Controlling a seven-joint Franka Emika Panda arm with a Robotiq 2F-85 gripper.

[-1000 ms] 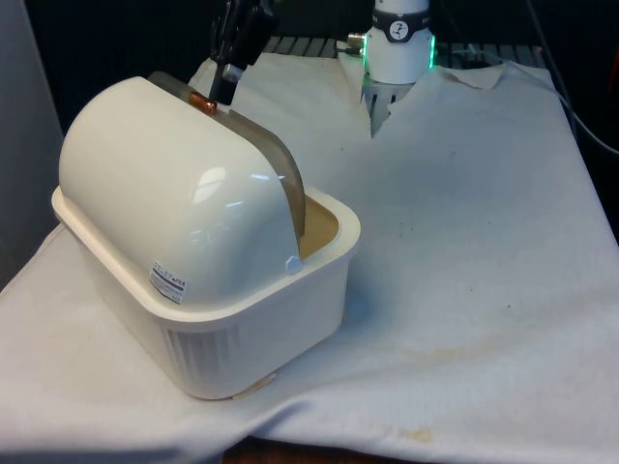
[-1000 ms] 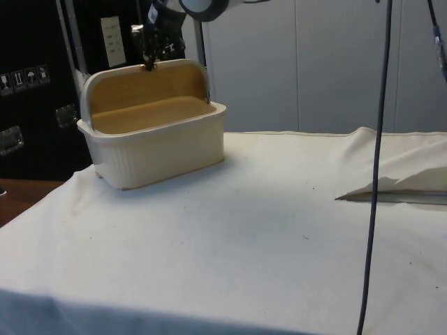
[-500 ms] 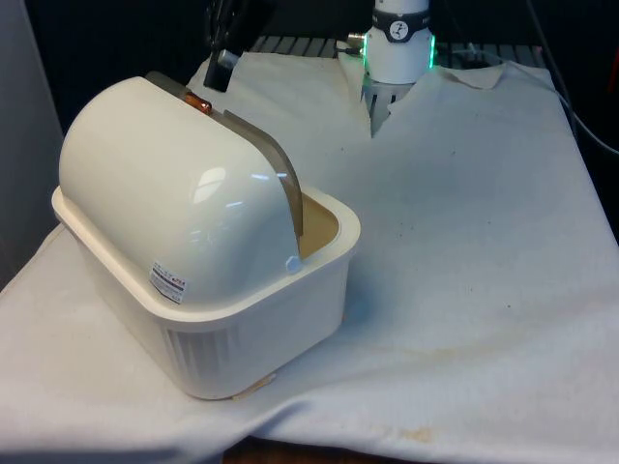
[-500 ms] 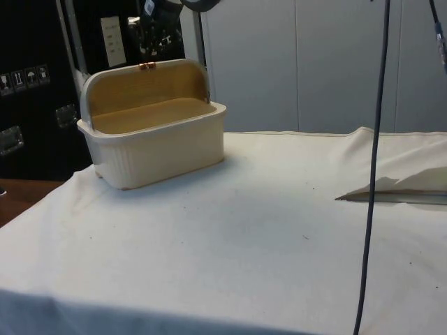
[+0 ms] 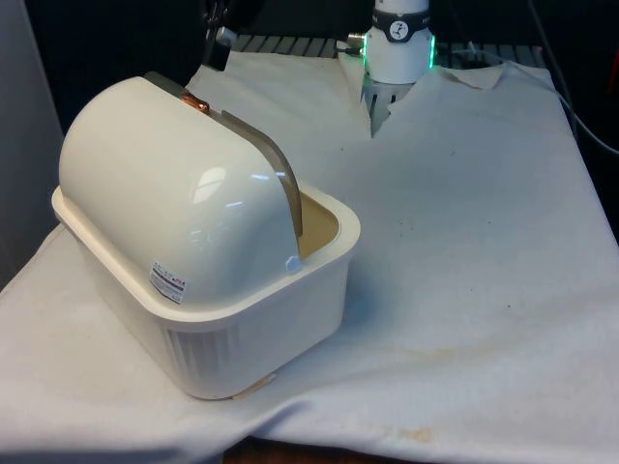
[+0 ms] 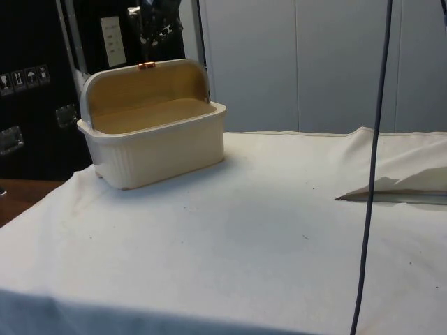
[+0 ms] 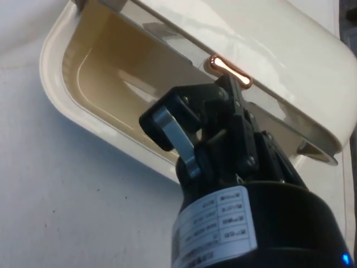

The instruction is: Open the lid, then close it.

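The cream bread box (image 5: 222,319) is sitting on the white cloth (image 5: 464,271) near the front view's left edge, turning its domed back to that camera; in the side view (image 6: 157,143) it is standing at the far left of the table with its tan inside showing. Its roll lid (image 5: 164,203) is lying rolled back over the dome, so the box is standing open, and the small copper handle (image 5: 196,101) is sitting at the top of the dome on the lid's edge. That handle is also showing in the side view (image 6: 147,65) and in the wrist view (image 7: 228,71).

The black gripper (image 5: 219,39) is hanging above and just behind the handle, apart from it, with clear space between its tips and the lid. In the side view the gripper (image 6: 147,28) is sitting straight above the handle against the dark cabinets. In the wrist view the gripper (image 7: 195,120) is pointing down toward the handle, its fingers (image 7: 167,131) standing slightly parted, with nothing held between them and nothing touching them.
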